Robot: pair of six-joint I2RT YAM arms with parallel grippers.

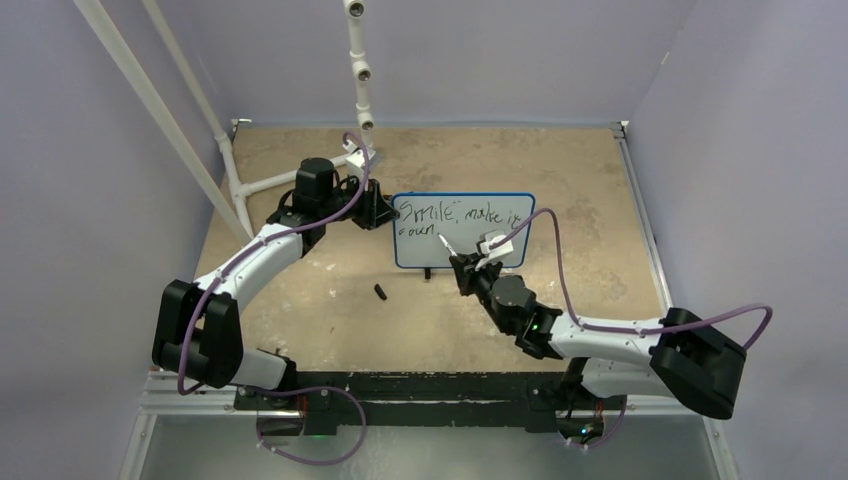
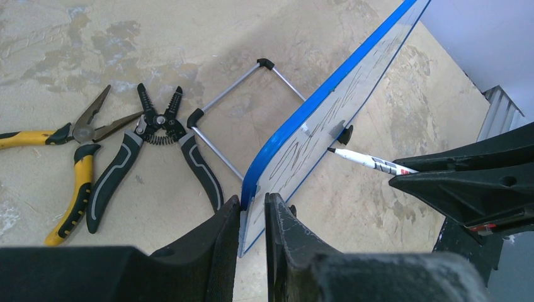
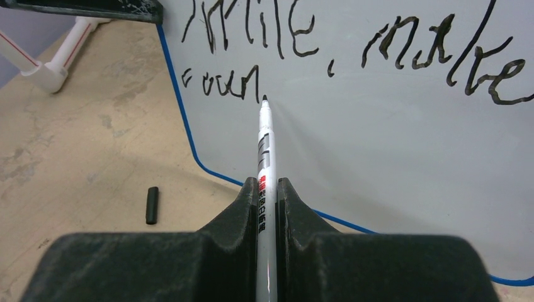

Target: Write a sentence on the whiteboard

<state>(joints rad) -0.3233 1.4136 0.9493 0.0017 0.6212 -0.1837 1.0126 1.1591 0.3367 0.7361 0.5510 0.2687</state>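
The whiteboard (image 1: 480,235), white with a thin blue frame, stands upright mid-table. The sentence (image 1: 455,215) on it reads "Smile, make it" with "coun" (image 3: 221,83) below. My left gripper (image 1: 383,212) is shut on the whiteboard's left edge (image 2: 255,182), one finger on each face. My right gripper (image 1: 462,268) is shut on a white marker (image 3: 265,170) with a black tip. The tip is just off the board, near the right end of "coun". The marker also shows in the left wrist view (image 2: 368,162).
The black marker cap (image 1: 380,292) lies on the table left of the right arm, also in the right wrist view (image 3: 152,205). Yellow pliers (image 2: 69,170) and black wire strippers (image 2: 154,151) lie behind the board beside its wire stand (image 2: 233,107). A white PVC pipe frame (image 1: 240,185) stands at the back left.
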